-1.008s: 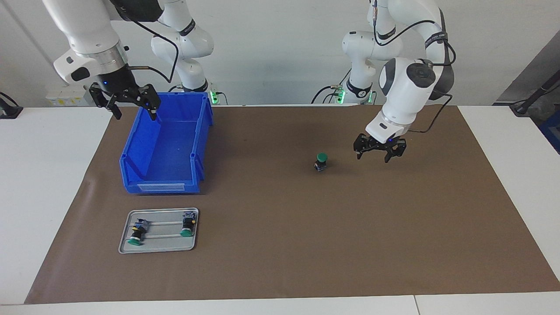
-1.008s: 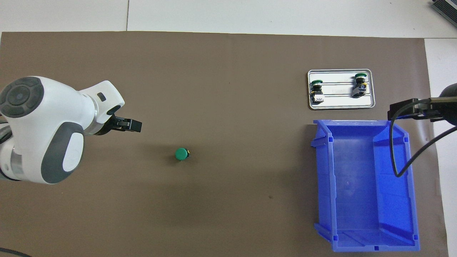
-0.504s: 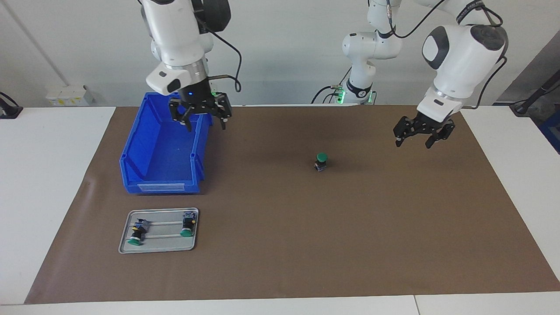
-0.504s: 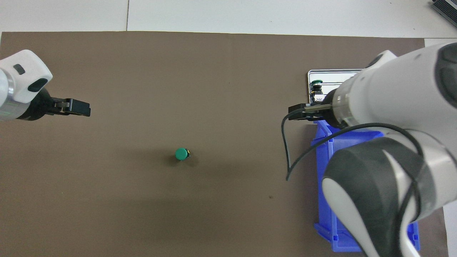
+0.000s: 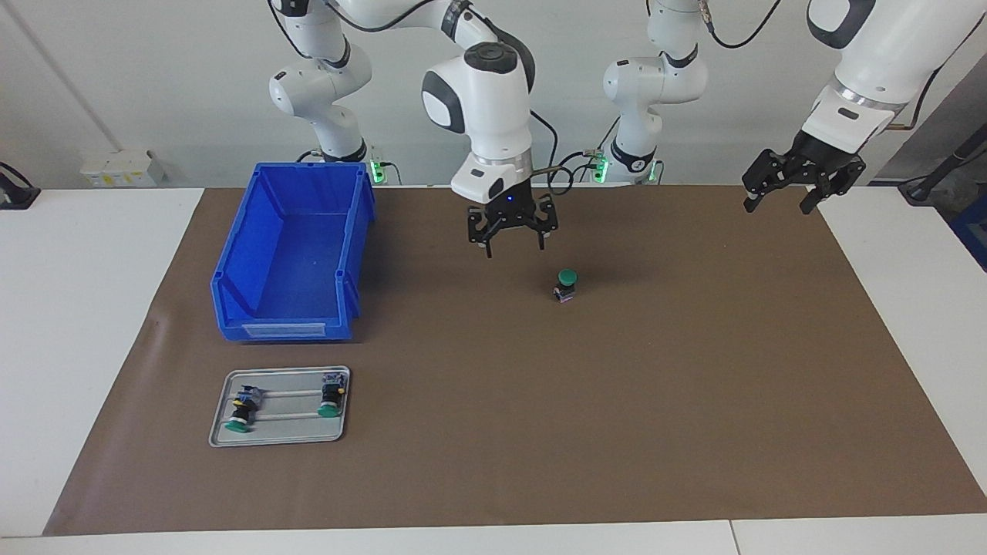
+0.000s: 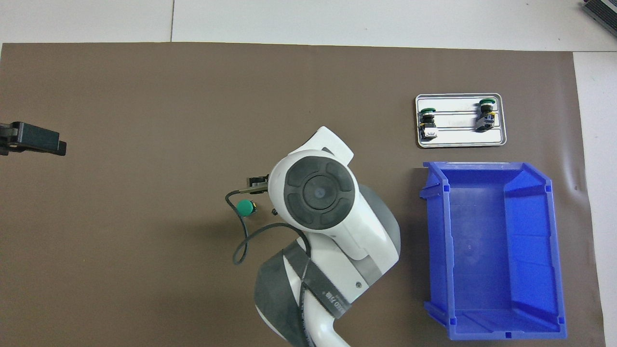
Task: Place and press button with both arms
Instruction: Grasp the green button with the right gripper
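Button (image 5: 567, 284) upright on brown mat (image 5: 694, 401), green cap up.

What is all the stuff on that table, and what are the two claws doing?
button: one, green cap, upright on the mat mid-table.
spare buttons: two, green caps, lying on the tray.
tray: one, silver, toward the right arm's end, farther from the robots than the bin.
bin: one, blue, toward the right arm's end.
mat: one, brown, covering the table.
right gripper: black, open, over the mat beside the button, not touching it.
left gripper: black, open, raised over the mat's edge at the left arm's end.
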Available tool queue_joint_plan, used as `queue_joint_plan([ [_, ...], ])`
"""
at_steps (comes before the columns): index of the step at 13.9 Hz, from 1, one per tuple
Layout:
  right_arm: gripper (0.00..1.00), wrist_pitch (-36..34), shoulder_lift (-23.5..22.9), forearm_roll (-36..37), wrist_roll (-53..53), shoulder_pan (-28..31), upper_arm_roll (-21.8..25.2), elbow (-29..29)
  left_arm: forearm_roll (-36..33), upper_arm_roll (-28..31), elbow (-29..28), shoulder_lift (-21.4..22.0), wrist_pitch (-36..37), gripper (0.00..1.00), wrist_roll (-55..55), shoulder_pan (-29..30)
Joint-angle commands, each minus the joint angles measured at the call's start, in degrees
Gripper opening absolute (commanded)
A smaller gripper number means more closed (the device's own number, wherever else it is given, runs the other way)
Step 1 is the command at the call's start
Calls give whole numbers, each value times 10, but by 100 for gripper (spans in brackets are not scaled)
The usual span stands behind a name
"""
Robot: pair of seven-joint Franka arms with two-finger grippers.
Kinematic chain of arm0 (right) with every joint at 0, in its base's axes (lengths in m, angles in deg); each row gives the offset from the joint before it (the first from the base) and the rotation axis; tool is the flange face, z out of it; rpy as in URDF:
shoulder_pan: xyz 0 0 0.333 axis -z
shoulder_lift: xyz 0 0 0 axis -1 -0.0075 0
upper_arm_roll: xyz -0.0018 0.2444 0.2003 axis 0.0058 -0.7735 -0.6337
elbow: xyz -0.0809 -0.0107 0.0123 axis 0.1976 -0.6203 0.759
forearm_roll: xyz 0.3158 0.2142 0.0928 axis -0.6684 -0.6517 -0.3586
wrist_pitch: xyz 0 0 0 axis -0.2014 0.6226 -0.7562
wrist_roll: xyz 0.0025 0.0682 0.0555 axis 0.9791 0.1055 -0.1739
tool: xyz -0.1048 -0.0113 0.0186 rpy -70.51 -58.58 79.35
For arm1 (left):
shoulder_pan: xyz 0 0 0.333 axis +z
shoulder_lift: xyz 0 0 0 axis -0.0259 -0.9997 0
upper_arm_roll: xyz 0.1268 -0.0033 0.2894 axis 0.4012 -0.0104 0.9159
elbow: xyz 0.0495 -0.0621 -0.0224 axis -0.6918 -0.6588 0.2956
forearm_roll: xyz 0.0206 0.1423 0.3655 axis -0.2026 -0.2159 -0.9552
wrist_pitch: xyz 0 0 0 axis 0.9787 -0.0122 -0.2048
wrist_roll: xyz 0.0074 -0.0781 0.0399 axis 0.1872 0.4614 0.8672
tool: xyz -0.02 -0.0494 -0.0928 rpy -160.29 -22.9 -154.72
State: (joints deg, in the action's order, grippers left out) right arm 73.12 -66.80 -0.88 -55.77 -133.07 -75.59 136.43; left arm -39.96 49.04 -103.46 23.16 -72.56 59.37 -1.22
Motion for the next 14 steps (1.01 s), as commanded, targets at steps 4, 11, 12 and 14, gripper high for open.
queue_joint_plan([
  [4,100,68,-65,25,-7,-55,4,-12,-7,-6,-15,9,6,100,-7,-2],
  [11,100,167,-153,65,-6,-86,4,-10,-8,-6,-17,13,31,100,-10,5],
  [12,100,163,-153,65,-6,-91,4,-6,-8,-6,-17,13,31,100,-10,5],
  [14,100,162,-153,65,-5,-91,4,4,-10,-6,-17,13,28,100,-17,5],
])
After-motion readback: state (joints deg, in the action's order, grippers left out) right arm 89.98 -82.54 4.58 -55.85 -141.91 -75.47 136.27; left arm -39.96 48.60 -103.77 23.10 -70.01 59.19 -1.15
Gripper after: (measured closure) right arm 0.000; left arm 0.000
